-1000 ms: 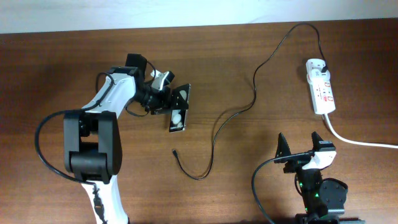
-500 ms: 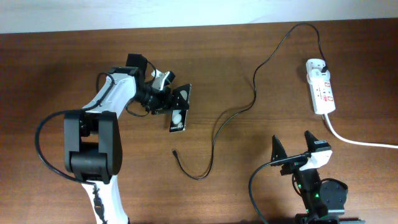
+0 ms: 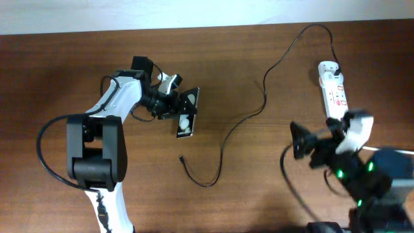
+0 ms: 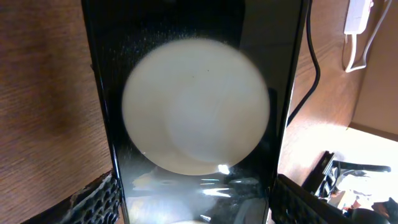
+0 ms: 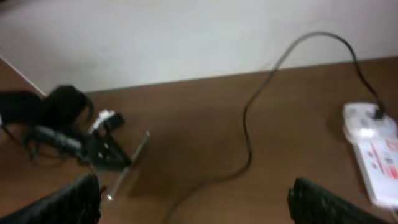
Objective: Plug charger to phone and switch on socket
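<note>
The phone point(image 3: 186, 111) is a black slab with white round shapes, left of the table's middle, and my left gripper point(image 3: 172, 103) is shut on its long edges. Close up, the phone point(image 4: 196, 112) fills the space between the ribbed pads point(image 4: 96, 199). The charger point(image 3: 264, 97) is a thin black cable that runs from its plug in the socket point(image 3: 335, 90) across the table to a loose tip point(image 3: 182, 157) in front of the phone. My right gripper point(image 3: 315, 137) hangs open and empty just in front of the socket. Its own view shows the charger point(image 5: 249, 130) and the socket point(image 5: 373, 149) ahead.
A thick white cord point(image 3: 378, 148) leaves the socket's near end toward the right edge. The table point(image 3: 259, 200) is dark brown wood with a white wall behind it. The left arm's body point(image 3: 97, 149) takes up the near left.
My right arm has risen and swung back toward the socket, jaws still wide. The left gripper and the phone have stayed put.
</note>
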`<state>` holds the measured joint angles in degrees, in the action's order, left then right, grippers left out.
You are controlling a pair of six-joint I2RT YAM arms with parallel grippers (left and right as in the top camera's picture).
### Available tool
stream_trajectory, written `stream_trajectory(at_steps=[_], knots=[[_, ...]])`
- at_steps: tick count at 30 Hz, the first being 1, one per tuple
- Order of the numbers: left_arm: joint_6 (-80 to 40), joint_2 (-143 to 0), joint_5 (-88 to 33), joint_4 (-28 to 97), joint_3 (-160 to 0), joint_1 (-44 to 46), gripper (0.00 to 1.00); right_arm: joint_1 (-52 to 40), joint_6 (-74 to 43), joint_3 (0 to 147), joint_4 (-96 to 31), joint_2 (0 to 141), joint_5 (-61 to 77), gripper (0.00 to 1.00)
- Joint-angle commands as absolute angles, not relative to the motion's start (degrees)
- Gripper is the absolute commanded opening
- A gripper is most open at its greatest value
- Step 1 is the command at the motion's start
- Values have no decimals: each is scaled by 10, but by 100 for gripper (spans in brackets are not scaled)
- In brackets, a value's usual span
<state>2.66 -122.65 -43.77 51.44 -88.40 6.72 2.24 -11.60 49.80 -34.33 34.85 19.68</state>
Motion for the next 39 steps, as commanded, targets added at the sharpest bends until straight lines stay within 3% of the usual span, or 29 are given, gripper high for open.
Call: stream_trajectory(at_steps=[1,4,10,12,18,28,30,31,35,39], knots=[[40,-1201,-462,515,-883,65,67,19,-116,614,-439,477,258,99],[40,-1201,-461,515,-883,65,67,19,-116,682,-490,592,336,99],[40,-1201,-461,515,-883,65,68,19,-129,690,-475,779,525,99],[40,-1201,-461,515,-883,65,68,10,-128,690,-476,835,552,89],[40,-1201,-461,515,-883,65,68,-105,-125,690,-427,932,473,85],[40,-1201,-461,515,-883,65,69,-267,-246,688,-162,1098,428,82],[40,-1201,-461,515,-883,65,69,-279,-246,688,-136,1104,427,79],[40,-1201,-461,515,-883,65,69,-284,-258,688,-114,1104,413,73],[40,-1201,-461,515,-883,65,68,-300,-367,688,-105,1109,279,72],[40,-1201,-461,515,-883,66,69,-319,-370,688,-68,1111,277,63]])
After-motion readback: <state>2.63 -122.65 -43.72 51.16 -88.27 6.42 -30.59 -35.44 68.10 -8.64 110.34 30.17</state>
